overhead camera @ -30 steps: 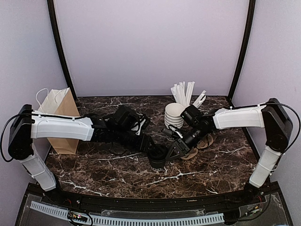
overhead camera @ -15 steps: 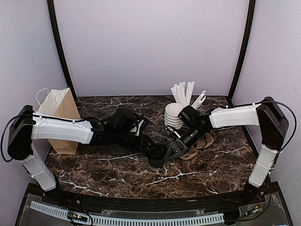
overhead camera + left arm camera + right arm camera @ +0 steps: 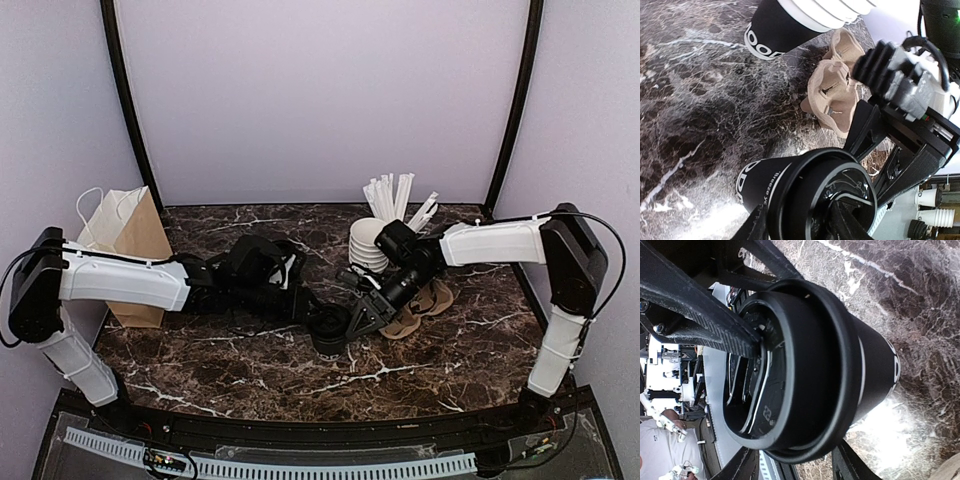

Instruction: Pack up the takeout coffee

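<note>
The takeout coffee (image 3: 328,330), a small black cup with a black lid, stands at the table's middle front. It also shows in the left wrist view (image 3: 785,187) and the right wrist view (image 3: 840,365). My left gripper (image 3: 314,318) is closing on its rim, with one finger on the outer wall and the other across the recessed lid (image 3: 795,226). My right gripper (image 3: 354,320) comes from the right and is spread open, one finger on each side of the cup just under the lid (image 3: 795,466). I cannot tell whether those fingers touch it.
A brown paper bag (image 3: 128,245) with white handles stands at the left. A tan cardboard cup carrier (image 3: 420,303) lies right of the coffee, also in the left wrist view (image 3: 832,95). A pile of lidless cups (image 3: 368,245) and a cup of straws (image 3: 392,205) sit behind.
The coffee has shifted slightly left with my left gripper. My right gripper has moved slightly left too.
</note>
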Available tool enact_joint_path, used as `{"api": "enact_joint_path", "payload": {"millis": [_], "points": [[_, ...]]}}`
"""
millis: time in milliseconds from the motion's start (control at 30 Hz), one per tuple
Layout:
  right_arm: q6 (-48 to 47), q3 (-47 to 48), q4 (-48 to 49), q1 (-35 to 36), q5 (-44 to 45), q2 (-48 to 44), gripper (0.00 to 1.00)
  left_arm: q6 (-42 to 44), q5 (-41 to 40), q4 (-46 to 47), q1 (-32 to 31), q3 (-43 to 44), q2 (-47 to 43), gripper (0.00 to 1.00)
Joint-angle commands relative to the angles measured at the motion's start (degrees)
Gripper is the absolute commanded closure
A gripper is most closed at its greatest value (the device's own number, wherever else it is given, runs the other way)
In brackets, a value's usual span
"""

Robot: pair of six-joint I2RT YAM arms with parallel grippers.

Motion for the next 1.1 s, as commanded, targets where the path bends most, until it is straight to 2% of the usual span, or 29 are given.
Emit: {"api": "enact_joint_path", "payload": {"millis": [0,767,1067], "points": [[-1.8,1.6,0.4,-0.4,9.1,0.4,0.5,-1.6,1.7,-7.5,-0.6,-3.8,-0.7,0.57],[1.1,7.7,-0.4,-0.3,6.0,3.9,0.49,-6.6,0.7,-8.5,-2.4,-4.4,-2.7,0.59],[1.1,8.5,0.0,0.3,3.3,5.1,0.44,-6.6,0.6,-8.6,-2.4,-4.0,-1.7,0.59]]}}
